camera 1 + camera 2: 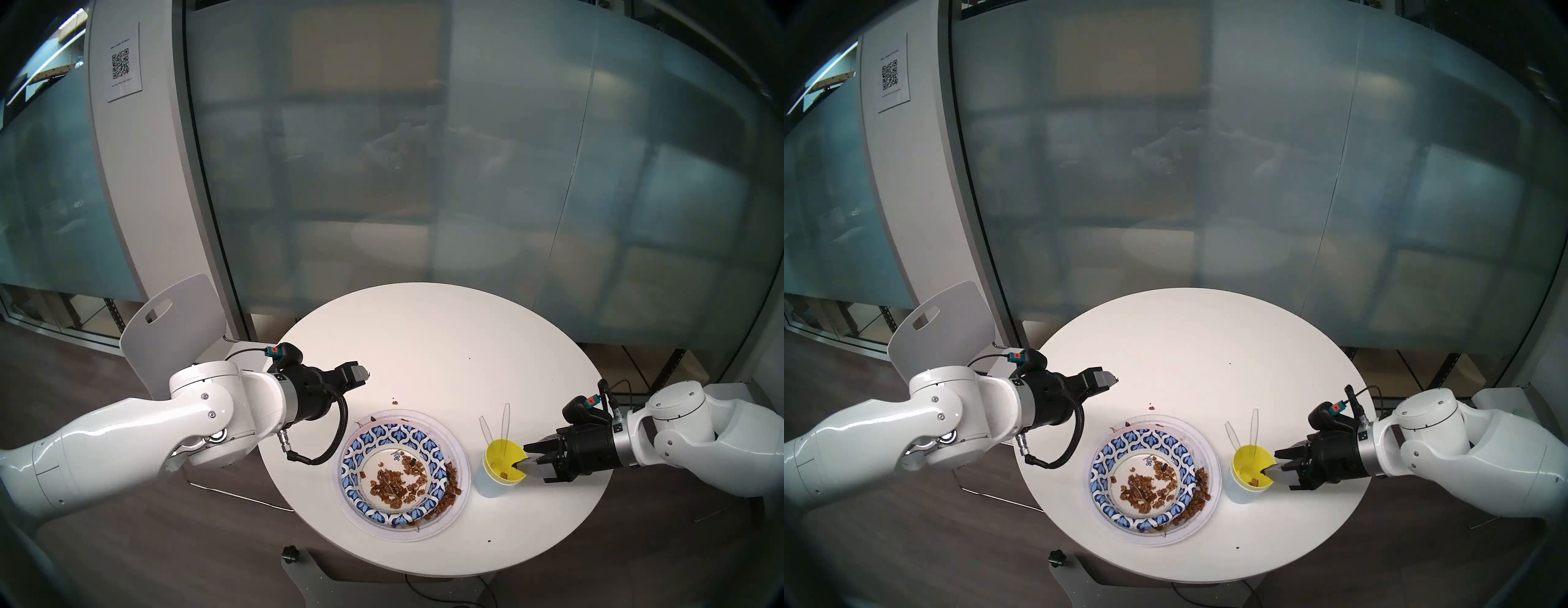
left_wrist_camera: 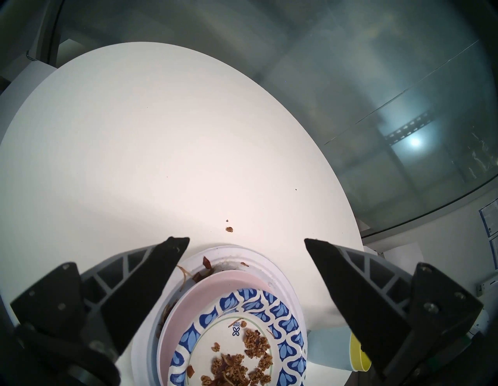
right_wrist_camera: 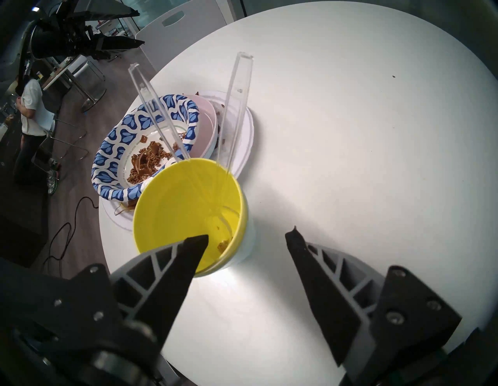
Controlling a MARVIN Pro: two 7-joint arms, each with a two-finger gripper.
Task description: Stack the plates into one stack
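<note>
**Stack looks done; right pincer at the cup, so handle gently**

- The stack (image 1: 460,460) sits near-centre on the table (image 1: 424,339): white plate (image 1: 462,475) as base, pink plate (image 2: 215,280) above it, patterned plate (image 1: 360,446) on top, carrying brown crumbs (image 1: 394,484).
- Left gripper (image 2: 246,240): spread wide, empty, hanging over the stack's far-left edge. Best kept there.
- Right gripper (image 1: 521,456): jaws apart, straddling the right wall of the yellow cup (image 1: 505,460), one finger inside, one outside. No grip visible yet.
- Yellow cup nested in the light blue cup (image 1: 488,484), just right of the stack, apart from it.
- Judged next: pinch the wall lightly to avoid crushing thin plastic.
- Keep it upright: two clear utensil handles (image 1: 505,424) lean out the far side.
- Lift straight up and steer clear of the plate rims.
</note>
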